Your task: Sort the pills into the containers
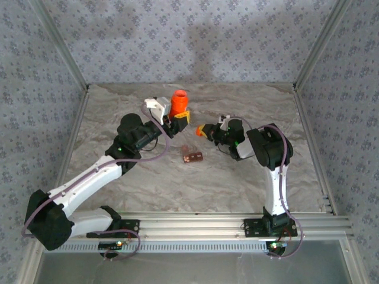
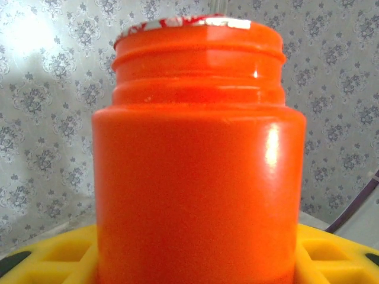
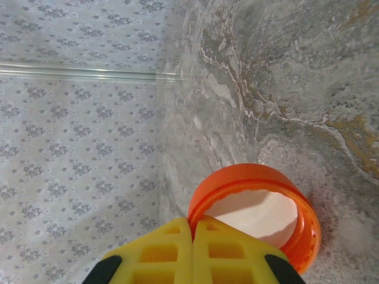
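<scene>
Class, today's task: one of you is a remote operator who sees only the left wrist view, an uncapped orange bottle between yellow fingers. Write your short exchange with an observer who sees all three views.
Operator: Where is the cap of this orange bottle?
Observer: The orange cap is at the tip of the right tool, white liner showing.
Operator: And the containers?
Observer: The pill organizer lies on the table, out from the orange bottle toward the near edge.
</scene>
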